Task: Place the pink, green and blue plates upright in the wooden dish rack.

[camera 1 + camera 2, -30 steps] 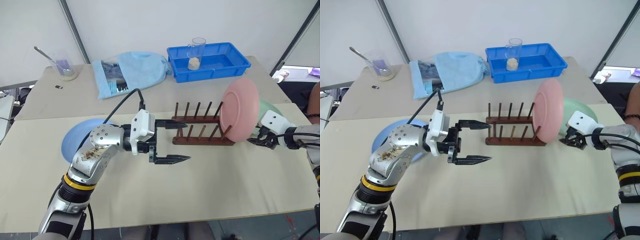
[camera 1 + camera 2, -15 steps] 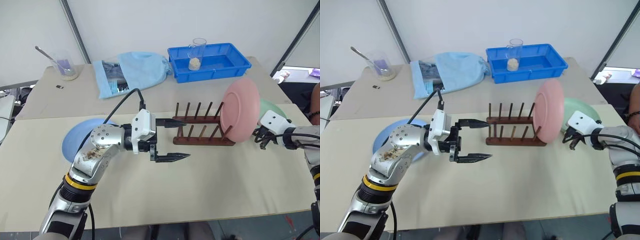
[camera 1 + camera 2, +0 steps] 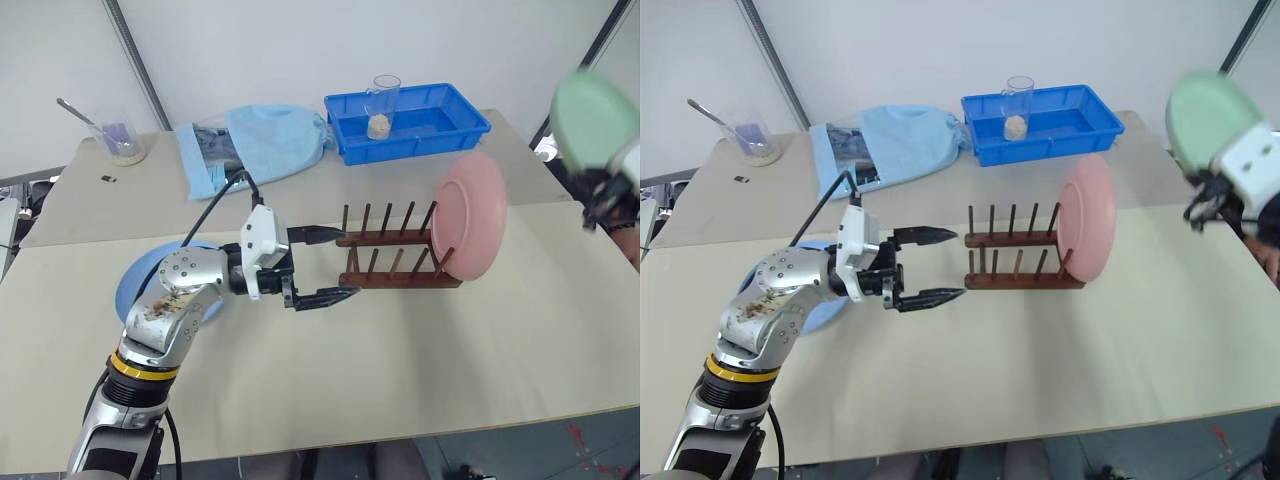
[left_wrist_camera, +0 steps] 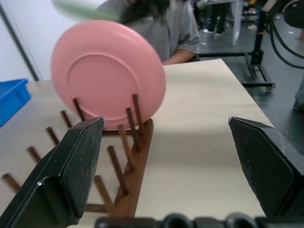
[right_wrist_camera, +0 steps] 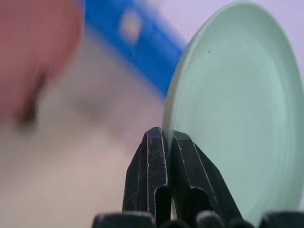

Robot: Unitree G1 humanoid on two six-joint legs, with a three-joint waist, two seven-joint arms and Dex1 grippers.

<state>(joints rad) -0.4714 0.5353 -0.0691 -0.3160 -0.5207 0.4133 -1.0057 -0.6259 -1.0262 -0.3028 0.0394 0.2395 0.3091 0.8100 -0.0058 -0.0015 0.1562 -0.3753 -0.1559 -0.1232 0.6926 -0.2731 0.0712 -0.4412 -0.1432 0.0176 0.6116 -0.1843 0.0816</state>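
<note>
Green plate (image 3: 1206, 118) is clamped aloft in the right claw (image 5: 167, 156); left claw (image 3: 318, 266) gapes level beside the rack (image 3: 395, 262).

Bright, even, diffuse lighting; soft faint shadows under wooden dish rack (image 3: 400, 262) and left arm. No glare. Head views sharp except green plate (image 3: 594, 118), motion-smeared. Right wrist view: background heavily blurred, fingers (image 5: 149, 183) crisp. Left wrist view: near fingers slightly soft.

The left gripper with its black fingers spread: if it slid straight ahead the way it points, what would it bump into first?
Probably the wooden dish rack: the left gripper points along the table at the rack's near end. Its pegs come first; the pink plate stands at the far end.
</note>
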